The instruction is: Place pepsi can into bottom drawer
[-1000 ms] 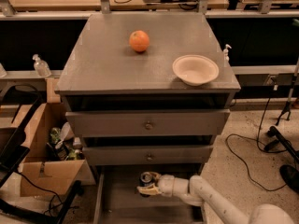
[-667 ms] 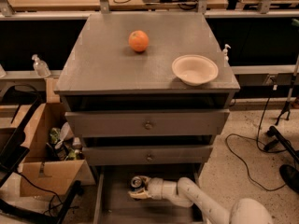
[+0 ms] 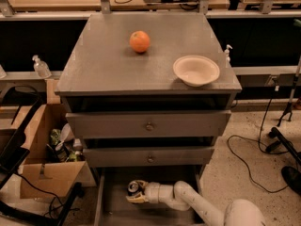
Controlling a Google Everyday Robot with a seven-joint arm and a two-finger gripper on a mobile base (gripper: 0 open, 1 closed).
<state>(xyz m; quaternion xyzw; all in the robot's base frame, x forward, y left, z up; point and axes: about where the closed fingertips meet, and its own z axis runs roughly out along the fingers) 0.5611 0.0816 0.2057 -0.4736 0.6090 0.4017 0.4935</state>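
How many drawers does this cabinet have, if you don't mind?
3: top drawer, middle drawer beneath it, and bottom drawer pulled out, with the end effector and pepsi can within it.

The gripper is releasing the pepsi can inside the open bottom drawer, left of centre.

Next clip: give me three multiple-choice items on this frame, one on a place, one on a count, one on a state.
1. Where is the orange? A on the cabinet top; B on the floor; C in the cardboard box.
2. How many things sit on the cabinet top? A one; B two; C four.
3. The bottom drawer is: A shut; B pulled open; C removed.
Key: 1 A, it rests up there, apart from the bowl. 2 B, only orange and bowl. 3 B, the gripper is inside it, releasing the pepsi can.
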